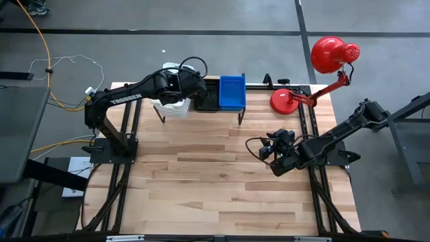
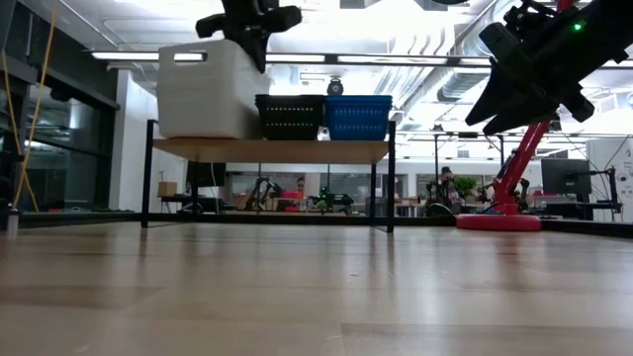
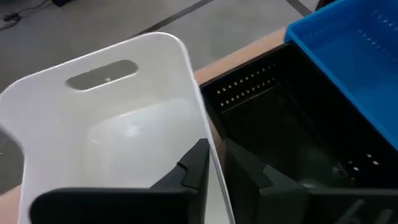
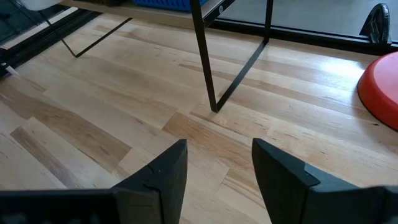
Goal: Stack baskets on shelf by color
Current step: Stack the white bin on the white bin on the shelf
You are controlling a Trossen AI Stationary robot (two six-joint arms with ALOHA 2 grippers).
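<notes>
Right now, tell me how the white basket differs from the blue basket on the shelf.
The white basket is taller and bulkier; the blue basket is low. The white basket stands at the shelf's left end, the blue basket at its right end. The left tool straddles the white basket's wall; the blue basket stands untouched. Both sit upright on the shelf.

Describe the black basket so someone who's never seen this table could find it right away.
Find the low shelf on thin black legs at the table's far edge. Three baskets sit on it in a row; the black basket is the middle one, between the taller white basket and the blue basket. It alone is dark, with small holes in its walls.
</notes>
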